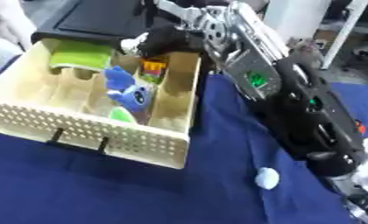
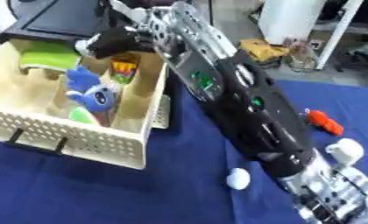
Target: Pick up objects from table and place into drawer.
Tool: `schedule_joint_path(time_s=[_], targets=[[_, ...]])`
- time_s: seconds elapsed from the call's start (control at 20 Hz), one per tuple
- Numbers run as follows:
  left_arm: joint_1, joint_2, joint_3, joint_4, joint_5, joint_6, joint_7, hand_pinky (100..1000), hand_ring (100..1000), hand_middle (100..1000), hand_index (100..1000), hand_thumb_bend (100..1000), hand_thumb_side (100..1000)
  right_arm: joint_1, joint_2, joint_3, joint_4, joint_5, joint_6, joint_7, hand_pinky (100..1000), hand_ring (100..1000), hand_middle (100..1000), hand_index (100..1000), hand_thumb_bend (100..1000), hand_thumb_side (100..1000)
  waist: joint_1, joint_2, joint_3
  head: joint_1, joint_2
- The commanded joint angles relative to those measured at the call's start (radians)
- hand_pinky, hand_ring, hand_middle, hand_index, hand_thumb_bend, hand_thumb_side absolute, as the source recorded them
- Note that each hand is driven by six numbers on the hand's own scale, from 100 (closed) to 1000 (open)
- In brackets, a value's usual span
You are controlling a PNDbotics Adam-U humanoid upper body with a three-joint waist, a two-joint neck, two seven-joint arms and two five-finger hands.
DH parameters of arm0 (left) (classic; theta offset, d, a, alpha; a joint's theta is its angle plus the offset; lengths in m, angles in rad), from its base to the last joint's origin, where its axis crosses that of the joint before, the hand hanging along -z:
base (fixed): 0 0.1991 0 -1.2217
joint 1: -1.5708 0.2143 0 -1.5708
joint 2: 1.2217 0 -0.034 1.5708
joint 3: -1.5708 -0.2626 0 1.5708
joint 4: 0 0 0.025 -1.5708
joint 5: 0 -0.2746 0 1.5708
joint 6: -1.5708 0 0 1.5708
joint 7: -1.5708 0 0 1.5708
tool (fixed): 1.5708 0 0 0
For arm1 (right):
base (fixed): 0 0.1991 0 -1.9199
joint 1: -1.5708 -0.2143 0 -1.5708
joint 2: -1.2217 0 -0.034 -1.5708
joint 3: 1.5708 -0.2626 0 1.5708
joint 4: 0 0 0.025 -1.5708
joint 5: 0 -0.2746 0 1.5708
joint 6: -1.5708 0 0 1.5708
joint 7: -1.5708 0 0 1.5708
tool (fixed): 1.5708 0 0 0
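Right eye view: the right hand [image 2: 110, 40] reaches over the far end of the cream perforated plastic drawer [image 2: 79, 138]; whether its fingers grip anything cannot be told. Inside the drawer lie a blue plush toy [image 2: 91, 92], a green item [image 2: 45, 54] and a red-yellow object [image 2: 124, 68]. Beside the drawer on the blue-clothed counter [image 2: 103, 197], a white ball [image 2: 238, 178], an orange object [image 2: 325, 122] and a white piece [image 2: 344, 151] likely remain to be stowed.

No text, label, brand, number or sign can be read on anything here.
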Motion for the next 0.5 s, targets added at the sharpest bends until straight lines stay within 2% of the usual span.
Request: schedule_joint_path(time_s=[0.05, 0.5], targets=[[-0.013, 0.019, 0.005, -0.01, 0.004, 0.0, -0.003, 355, 403, 443, 667, 164, 977, -0.022, -0.025, -0.033, -0.058, -0.016, 0.007, -0.036, 851, 874, 678, 866, 511, 763, 0.012, -0.019, -0.003, 0.006, -0.01], [-0.001, 0.027, 0.014, -0.01, -0.002, -0.004, 0.005, 355, 403, 443, 667, 165, 975, 0.033, -0.119, -0.129, -0.298, -0.094, 0.051, -0.146, 844, 864, 672, 859, 520, 827, 0.025, -0.026, -0.032, 0.025, -0.022]])
